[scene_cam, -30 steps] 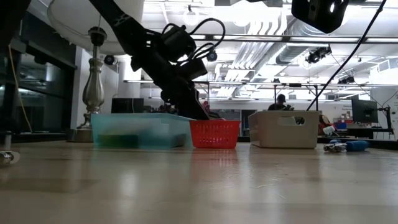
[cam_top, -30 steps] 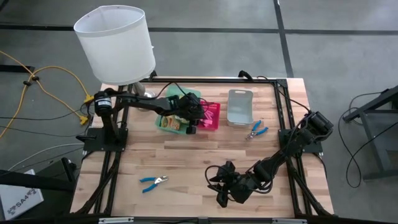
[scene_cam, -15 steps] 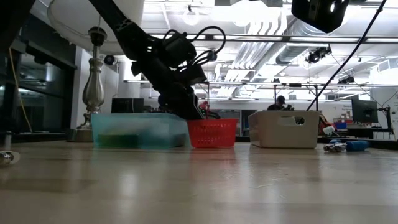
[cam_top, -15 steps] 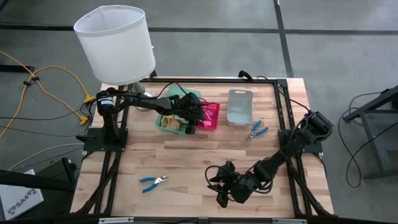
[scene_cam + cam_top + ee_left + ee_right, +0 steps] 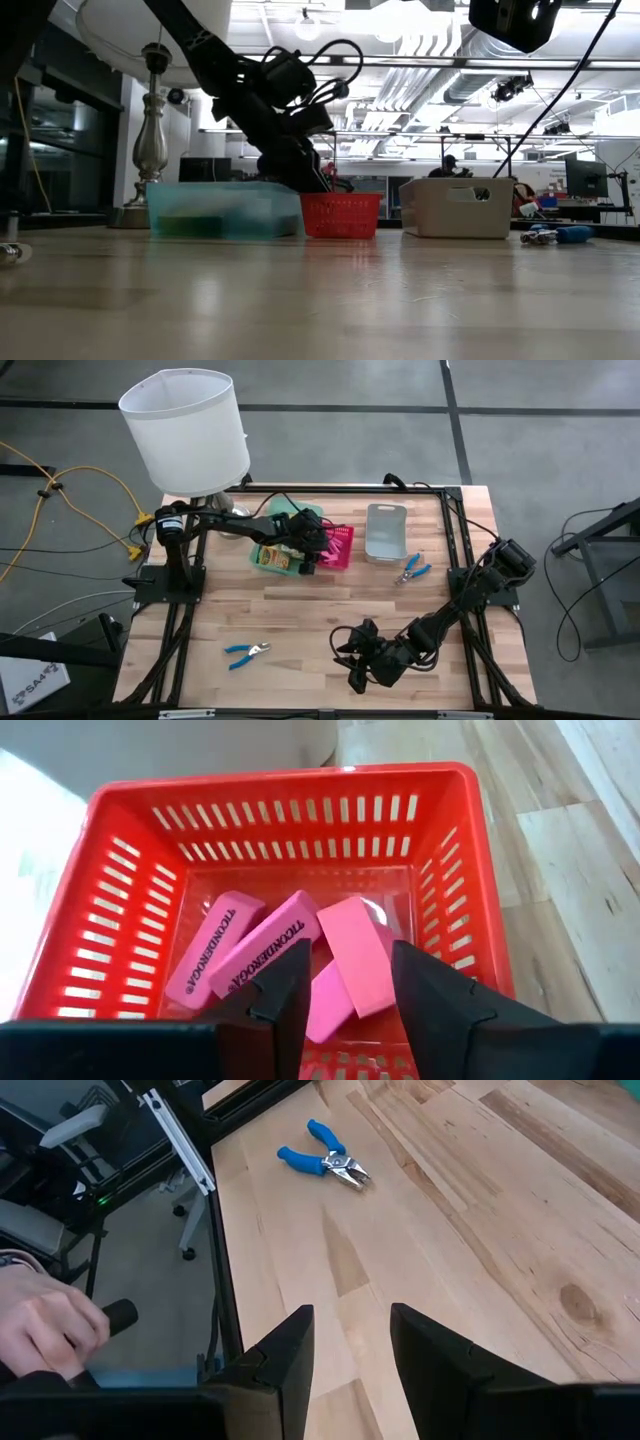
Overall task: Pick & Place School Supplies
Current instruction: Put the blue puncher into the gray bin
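The left hand has dipped lower over the pink tray near the desk's far edge, fingers spread and empty above the erasers: drop done. The right hand waits spread near the front edge.

Seen from above, three trays stood in a row at the table's twelve o'clock side: one tray at eleven, the basket beside it, another tray toward one. Erasers lay in the basket. One pair of pliers lay at two o'clock, another at seven. The lamp stood at ten.
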You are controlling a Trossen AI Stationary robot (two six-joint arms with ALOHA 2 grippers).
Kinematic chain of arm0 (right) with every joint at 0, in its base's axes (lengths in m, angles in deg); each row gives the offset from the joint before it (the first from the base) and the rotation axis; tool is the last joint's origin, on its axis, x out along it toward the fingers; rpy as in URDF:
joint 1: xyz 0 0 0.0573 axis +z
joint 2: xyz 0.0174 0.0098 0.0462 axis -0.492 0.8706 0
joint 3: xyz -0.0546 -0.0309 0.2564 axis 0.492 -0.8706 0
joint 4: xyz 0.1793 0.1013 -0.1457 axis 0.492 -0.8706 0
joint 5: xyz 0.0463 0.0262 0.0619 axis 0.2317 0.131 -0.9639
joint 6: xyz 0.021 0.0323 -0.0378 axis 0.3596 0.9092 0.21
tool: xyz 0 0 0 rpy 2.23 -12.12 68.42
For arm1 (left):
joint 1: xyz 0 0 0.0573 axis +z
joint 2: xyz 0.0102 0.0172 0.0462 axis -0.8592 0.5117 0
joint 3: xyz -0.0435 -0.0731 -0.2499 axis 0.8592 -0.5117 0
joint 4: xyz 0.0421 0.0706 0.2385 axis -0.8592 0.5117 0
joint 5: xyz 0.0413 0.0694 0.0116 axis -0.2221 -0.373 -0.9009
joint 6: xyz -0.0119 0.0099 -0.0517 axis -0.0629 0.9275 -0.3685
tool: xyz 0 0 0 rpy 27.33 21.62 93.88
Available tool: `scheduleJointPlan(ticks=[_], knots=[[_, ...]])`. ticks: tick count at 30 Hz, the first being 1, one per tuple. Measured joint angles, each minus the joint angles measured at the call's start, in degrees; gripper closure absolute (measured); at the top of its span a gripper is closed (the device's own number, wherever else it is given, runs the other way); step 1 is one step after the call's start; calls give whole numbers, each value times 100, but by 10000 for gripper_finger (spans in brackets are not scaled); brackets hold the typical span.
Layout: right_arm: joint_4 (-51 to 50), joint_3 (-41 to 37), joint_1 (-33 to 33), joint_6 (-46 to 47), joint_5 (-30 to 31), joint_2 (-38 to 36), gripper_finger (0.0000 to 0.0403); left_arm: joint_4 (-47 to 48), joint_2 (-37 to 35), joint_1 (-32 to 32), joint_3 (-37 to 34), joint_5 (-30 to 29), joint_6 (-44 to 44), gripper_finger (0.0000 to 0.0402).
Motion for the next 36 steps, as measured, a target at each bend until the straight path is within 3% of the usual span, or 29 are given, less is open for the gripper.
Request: scheduleJointPlan(ticks=[12, 19, 25, 36], knots=[[0, 0, 0, -17, -2, 1, 277, -487, -2, -83, 0, 3, -131, 263], [-7, 0, 0, -19, 0, 1, 277, -411, -443, -219, 20, 18, -318, 263], [-268, 0, -12, -10, 36, 1, 277, 355, -1129, -346, 22, 212, -704, 263], [-2026, 0, -313, 788, 146, 1, 277, 1637, -1980, -875, 24, 214, -1335, 263]])
